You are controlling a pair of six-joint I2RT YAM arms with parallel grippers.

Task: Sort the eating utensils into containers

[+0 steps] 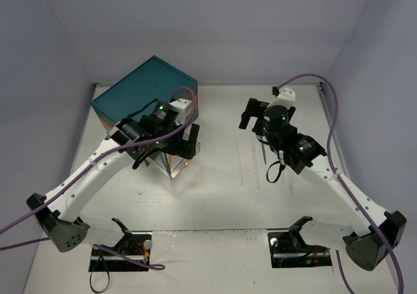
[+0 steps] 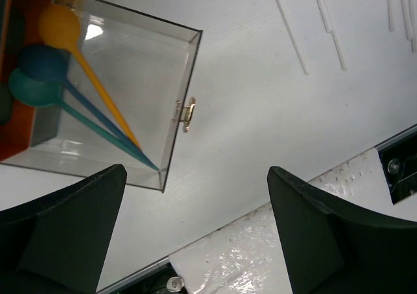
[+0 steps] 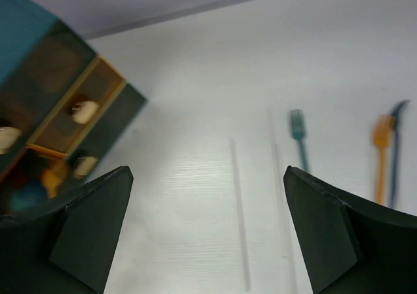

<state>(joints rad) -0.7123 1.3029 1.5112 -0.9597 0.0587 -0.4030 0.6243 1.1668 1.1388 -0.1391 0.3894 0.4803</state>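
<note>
- Far left, we've got three spoons point(image 2: 42, 62) lying in the clear drawer point(image 2: 187, 79), pulled out of the teal chest point(image 1: 140, 88)
- left gripper point(image 2: 194, 170) hangs above it, spread wide, empty
- Mid-table point(image 1: 215, 203), clear utensils point(image 3: 238, 209), teal fork point(image 3: 298, 134) and orange fork point(image 3: 381, 157) lie unsorted
- right gripper point(image 3: 207, 170) spread wide, holding nothing

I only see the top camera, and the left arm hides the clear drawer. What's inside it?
Observer: An orange spoon, a blue spoon and a teal spoon lie in the clear drawer.
Kid: Is the left claw holding something?
Observer: No, the left claw is open and empty, over the table beside the drawer.
Kid: What's ahead of the right claw?
Observer: A teal fork lies on the table ahead of the open right claw.
</note>
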